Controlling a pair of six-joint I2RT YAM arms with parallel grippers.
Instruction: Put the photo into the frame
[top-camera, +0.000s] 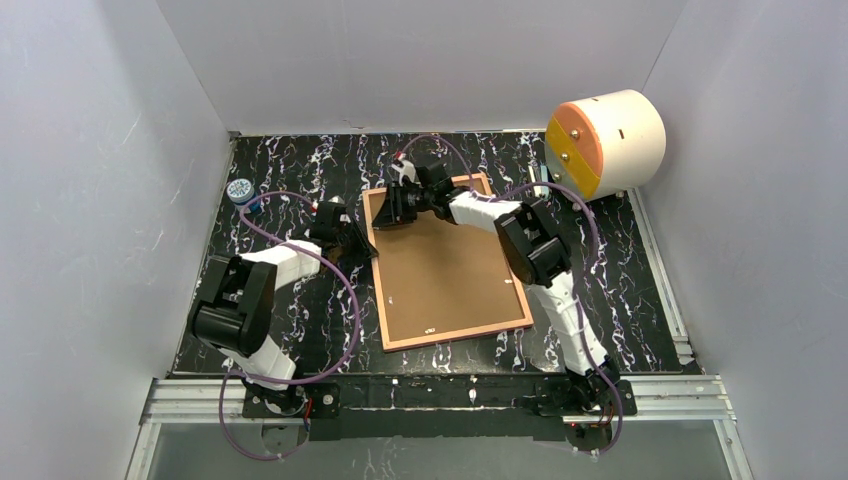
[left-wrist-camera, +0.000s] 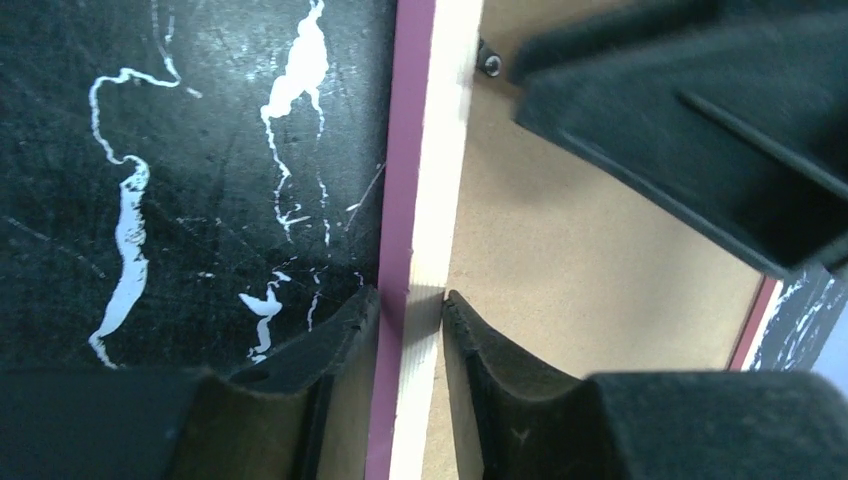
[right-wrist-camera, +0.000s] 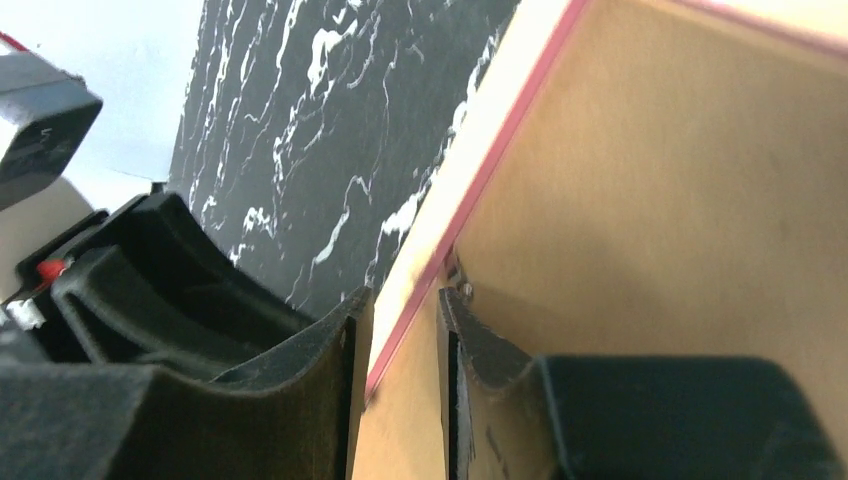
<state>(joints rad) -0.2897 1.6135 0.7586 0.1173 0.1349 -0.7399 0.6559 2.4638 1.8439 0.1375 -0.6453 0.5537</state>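
Left fingers (left-wrist-camera: 320, 345) pinch the frame (left-wrist-camera: 445, 150) rail; right fingers (right-wrist-camera: 490, 350) straddle it near the corner, grip unclear. I should hold the frame steady on the table so it does not twist.

White shells (top-camera: 290, 262), black joints (top-camera: 232, 305), purple cables (top-camera: 352, 300) (loosely looped); matte black left hand (left-wrist-camera: 410, 300) and right hand (right-wrist-camera: 405, 295).
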